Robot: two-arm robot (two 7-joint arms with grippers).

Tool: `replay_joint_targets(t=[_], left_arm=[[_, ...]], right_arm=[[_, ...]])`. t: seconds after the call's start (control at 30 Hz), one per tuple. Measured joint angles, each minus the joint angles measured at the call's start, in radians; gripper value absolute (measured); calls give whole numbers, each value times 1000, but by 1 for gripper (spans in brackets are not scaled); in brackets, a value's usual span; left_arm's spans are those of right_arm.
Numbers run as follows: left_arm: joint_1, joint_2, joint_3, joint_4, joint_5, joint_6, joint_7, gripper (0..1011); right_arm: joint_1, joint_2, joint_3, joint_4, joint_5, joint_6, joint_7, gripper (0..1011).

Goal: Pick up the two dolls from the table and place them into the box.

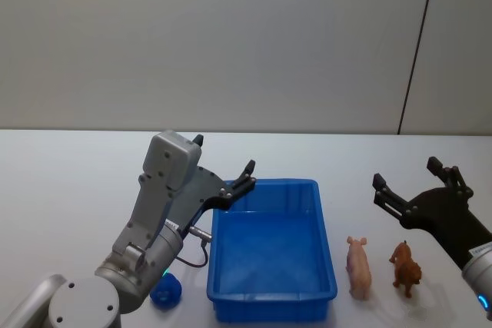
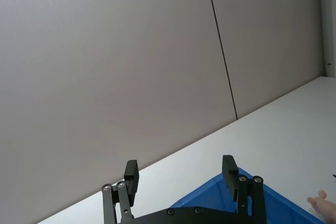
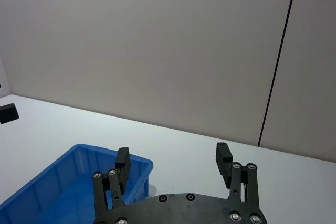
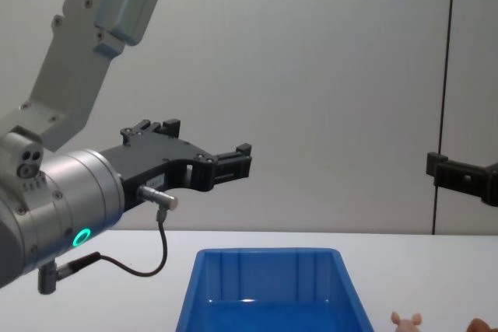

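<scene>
**Right gripper point(image 1: 406, 174) wide open and empty above the table, both dolls waiting**

The main risk is crowding. The pink pig doll point(image 1: 358, 266) and the orange-brown animal doll point(image 1: 405, 268) stand side by side, near each other, close to the near edge of the table point(image 1: 69, 190) and toward its right side. The pig is just beside the right wall of the blue box point(image 1: 265, 183). Jaws spread this wide could straddle one figure and knock the other over, or trap both at once. A finger coming down on the pig's box side could also strike the box rim and shove the bin. Both dolls are small and stand on thin legs, so a slightly off-centre closing would probably tip one or squeeze it out sideways.

As for pose, the right arm comes in from the table's near right corner. The right gripper is raised above the table, beyond the dolls toward the far edge. Its fingers point forward at the back wall point(image 3: 157, 51), not down, so it would need to pitch downward and draw back before any grasp.

The left gripper point(image 1: 224, 155) hangs raised over the box's far left corner, also spread wide and holding nothing. There it could obstruct a delivery into the bin.
</scene>
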Motion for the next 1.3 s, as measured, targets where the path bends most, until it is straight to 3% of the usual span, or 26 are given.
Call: replay_joint_targets(t=[1.3], left_arm=[[0,0,0,0,0,0,0,1001]], right_arm=[[0,0,0,0,1,3,1,1003]])
